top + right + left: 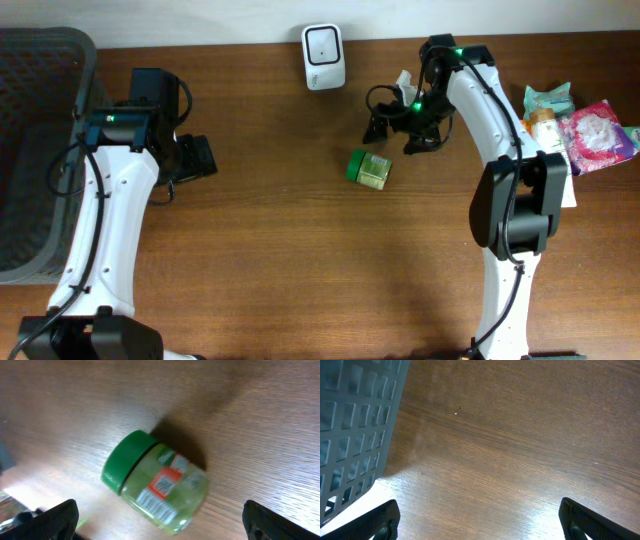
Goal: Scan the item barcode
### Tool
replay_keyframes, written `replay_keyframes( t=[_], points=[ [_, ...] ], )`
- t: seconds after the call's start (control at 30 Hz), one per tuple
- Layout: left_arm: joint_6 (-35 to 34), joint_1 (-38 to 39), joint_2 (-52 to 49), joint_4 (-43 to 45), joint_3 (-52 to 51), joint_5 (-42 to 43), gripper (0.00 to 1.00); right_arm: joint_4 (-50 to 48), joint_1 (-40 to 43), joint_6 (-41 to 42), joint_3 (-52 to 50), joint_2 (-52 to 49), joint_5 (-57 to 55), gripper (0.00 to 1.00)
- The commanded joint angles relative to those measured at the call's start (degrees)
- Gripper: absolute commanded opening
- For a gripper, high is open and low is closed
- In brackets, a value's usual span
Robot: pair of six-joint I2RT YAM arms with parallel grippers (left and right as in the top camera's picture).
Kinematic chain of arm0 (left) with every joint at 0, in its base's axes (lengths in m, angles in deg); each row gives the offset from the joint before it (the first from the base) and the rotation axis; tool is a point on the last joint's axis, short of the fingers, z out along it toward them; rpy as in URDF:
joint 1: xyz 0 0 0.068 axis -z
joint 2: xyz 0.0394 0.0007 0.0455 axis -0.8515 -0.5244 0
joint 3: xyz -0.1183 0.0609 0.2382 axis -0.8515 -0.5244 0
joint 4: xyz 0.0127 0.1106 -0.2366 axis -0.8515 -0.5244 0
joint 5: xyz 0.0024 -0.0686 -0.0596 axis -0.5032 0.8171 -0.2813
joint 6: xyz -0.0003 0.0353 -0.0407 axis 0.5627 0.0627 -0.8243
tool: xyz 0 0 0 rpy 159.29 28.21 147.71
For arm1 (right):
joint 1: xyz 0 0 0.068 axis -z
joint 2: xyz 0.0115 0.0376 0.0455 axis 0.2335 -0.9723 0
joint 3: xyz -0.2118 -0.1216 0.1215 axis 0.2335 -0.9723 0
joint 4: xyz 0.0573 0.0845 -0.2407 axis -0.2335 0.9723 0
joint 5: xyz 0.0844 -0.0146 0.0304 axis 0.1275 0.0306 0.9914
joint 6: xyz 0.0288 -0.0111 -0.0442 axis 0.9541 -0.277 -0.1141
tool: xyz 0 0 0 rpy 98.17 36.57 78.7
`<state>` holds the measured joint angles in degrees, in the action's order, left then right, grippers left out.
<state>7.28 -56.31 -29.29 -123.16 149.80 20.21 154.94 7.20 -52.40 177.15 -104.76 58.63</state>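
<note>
One green-lidded jar (pixel 369 169) lies on the table (pixel 300 260). Behind the jar stands one white scanner (pixel 323 43). Far to its left is one grey basket (pixel 40 60), and to its right at least three packets (pixel 597 135). Two arms flank it, the left arm (pixel 115 200) and the right arm (pixel 490 110).

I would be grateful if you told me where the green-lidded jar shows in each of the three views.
Overhead: the green-lidded jar lies on its side right of centre, just below the right gripper.
Left wrist: not in it.
Right wrist: the jar sits mid-frame, lid to the left.
Shared landmark: the brown wooden table.
</note>
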Motion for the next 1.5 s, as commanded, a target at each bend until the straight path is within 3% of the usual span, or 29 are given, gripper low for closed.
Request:
replay_keyframes(
  t=[0.0, 0.13, 0.2, 0.33, 0.43, 0.63, 0.8, 1.13, 1.47],
  points=[
    [-0.17, -0.37, 0.85, 0.09, -0.15, -0.63, 0.99, 2.05, -1.68, 1.64, 4.28, 0.98, -13.62, 1.00],
    [-0.17, -0.37, 0.85, 0.09, -0.15, -0.63, 0.99, 8.26, -5.57, 1.77, 17.46, 0.98, -21.09, 0.99],
    [-0.17, -0.37, 0.85, 0.09, -0.15, -0.63, 0.99, 9.07, -7.37, 3.04, 18.53, 0.98, -21.09, 0.99],
    [-0.17, -0.37, 0.85, 0.09, -0.15, -0.63, 0.99, 9.09, -8.35, 20.33, 17.86, 0.90, -23.04, 0.99],
    [-0.17, -0.35, 0.85, 0.09, -0.15, -0.63, 0.99, 10.23, -8.66, 30.01, 17.66, 0.68, -32.68, 0.99],
    [-0.17, -0.37, 0.85, 0.09, -0.15, -0.63, 0.99, 10.38, -15.17, 35.06, 14.75, -1.20, -42.12, 0.99],
    [-0.17, -0.37, 0.85, 0.09, -0.15, -0.63, 0.99, 6.16, -19.58, 38.34, 11.21, -3.56, -43.19, 0.99],
    [-0.17, -0.37, 0.85, 0.09, -0.15, -0.63, 0.99, 1.88, -19.61, 43.01, 1.14, -4.20, -43.17, 0.99],
    [-0.17, -0.37, 0.85, 0.07, -0.15, -0.63, 0.99, 0.15, -19.56, 42.97, 0.83, -4.20, -41.38, 0.95]
  ],
)
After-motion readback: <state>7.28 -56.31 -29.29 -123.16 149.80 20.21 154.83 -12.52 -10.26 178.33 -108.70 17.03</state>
